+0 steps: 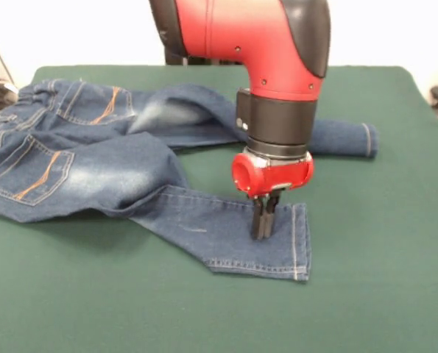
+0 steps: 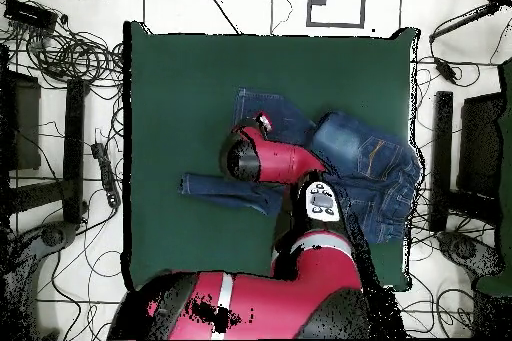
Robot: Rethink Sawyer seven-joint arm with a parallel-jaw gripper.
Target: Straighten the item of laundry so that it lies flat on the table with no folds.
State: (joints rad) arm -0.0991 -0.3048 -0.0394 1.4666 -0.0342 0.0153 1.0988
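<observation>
Though spread, jeans (image 1: 93,158) still rumpled

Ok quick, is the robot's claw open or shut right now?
Gripper: shut, its fingers pressed together on the jeans leg near the hem; whether it pinches the cloth cannot be told.

A dark green table (image 1: 380,294) carries one pair of blue jeans (image 1: 93,169), bunched at the far left, one leg stretching right along the far side, the other angling nearer.
</observation>
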